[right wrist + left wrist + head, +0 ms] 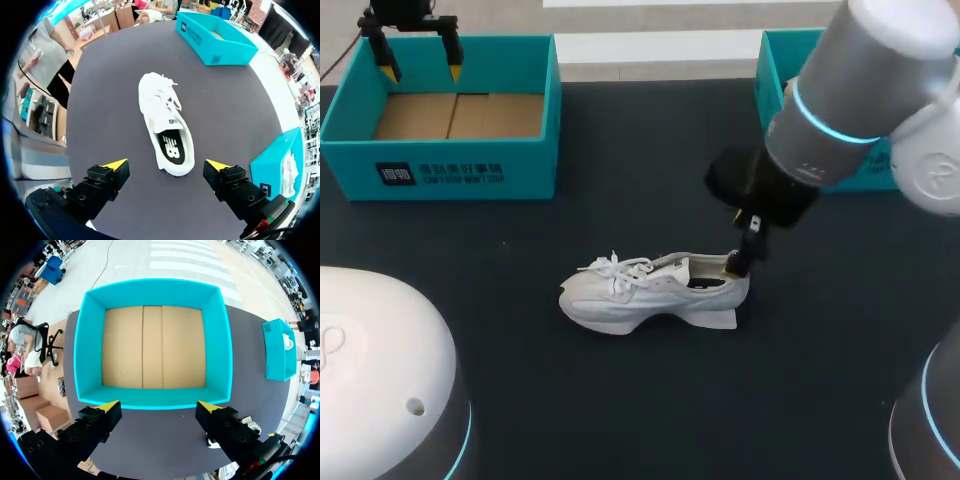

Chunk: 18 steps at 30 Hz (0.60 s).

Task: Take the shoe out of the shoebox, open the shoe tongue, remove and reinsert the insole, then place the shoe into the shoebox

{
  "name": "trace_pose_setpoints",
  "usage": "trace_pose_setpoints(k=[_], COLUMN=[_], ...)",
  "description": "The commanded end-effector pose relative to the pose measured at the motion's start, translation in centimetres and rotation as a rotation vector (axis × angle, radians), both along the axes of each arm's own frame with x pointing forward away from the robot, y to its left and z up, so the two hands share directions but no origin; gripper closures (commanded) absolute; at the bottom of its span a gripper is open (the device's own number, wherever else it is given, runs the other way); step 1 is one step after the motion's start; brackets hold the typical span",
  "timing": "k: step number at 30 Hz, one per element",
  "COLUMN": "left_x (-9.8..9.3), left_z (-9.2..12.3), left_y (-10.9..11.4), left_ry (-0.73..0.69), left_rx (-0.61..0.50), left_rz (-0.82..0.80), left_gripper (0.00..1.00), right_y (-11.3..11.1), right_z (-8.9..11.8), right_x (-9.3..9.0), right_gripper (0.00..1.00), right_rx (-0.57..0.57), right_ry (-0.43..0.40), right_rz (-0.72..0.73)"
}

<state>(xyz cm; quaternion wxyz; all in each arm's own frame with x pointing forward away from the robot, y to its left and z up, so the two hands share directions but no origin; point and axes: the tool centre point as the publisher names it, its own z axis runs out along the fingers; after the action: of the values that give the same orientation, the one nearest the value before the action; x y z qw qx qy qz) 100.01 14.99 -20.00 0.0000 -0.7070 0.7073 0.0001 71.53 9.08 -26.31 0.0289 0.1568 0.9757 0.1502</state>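
Observation:
A white lace-up shoe (650,290) lies on its sole on the dark table, toe to the left. In the right wrist view the shoe (162,107) shows a black insole (172,149) inside its opening. My right gripper (740,260) hangs open just above the heel, and in its own view the right gripper (167,165) straddles the heel end without touching it. The teal shoebox (450,170) stands at the back left with only its bare cardboard floor inside. My left gripper (420,68) hovers open over its far left side; ahead of the left gripper (160,407) lies the shoebox (152,286).
A second teal box (772,70) stands at the back right, partly behind my right arm; in the right wrist view this box (272,162) holds something white (289,172). The dark table (520,390) spreads in front of the shoe.

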Motion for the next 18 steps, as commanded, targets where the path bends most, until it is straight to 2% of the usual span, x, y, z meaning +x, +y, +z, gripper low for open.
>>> trace_pose_setpoints(k=[1,2,8,10,11,15,18], left_x=[0.0,0.0,0.0,0.0,0.0,0.0,0.0], left_z=[0.0,0.0,0.0,0.0,0.0,0.0,0.0], left_y=[0.0,0.0,0.0,0.0,0.0,0.0,0.0], left_ry=[0.000,0.000,0.000,0.000,0.000,0.000,0.000], left_rx=[0.000,0.000,0.000,0.000,0.000,0.000,0.000], left_rz=[0.000,0.000,0.000,0.000,0.000,0.000,0.000], left_gripper=[0.00,0.00,0.00,0.00,0.00,0.00,0.00], right_y=[-5.4,-5.9,-8.2,-8.7,-8.9,-9.0,-9.0], right_z=[-1.2,-1.3,-2.3,-2.7,-3.0,-4.0,-5.5], right_x=[-1.2,-1.3,-1.2,-1.0,-1.0,-1.0,-0.7], right_gripper=[0.00,0.00,0.00,0.00,0.00,0.00,0.00], right_rx=[0.393,0.430,0.540,0.615,0.608,0.679,0.717], right_ry=[-0.094,-0.084,-0.162,-0.188,-0.227,-0.286,-0.274], right_rz=[-0.015,-0.012,0.059,0.075,0.101,0.199,0.200])
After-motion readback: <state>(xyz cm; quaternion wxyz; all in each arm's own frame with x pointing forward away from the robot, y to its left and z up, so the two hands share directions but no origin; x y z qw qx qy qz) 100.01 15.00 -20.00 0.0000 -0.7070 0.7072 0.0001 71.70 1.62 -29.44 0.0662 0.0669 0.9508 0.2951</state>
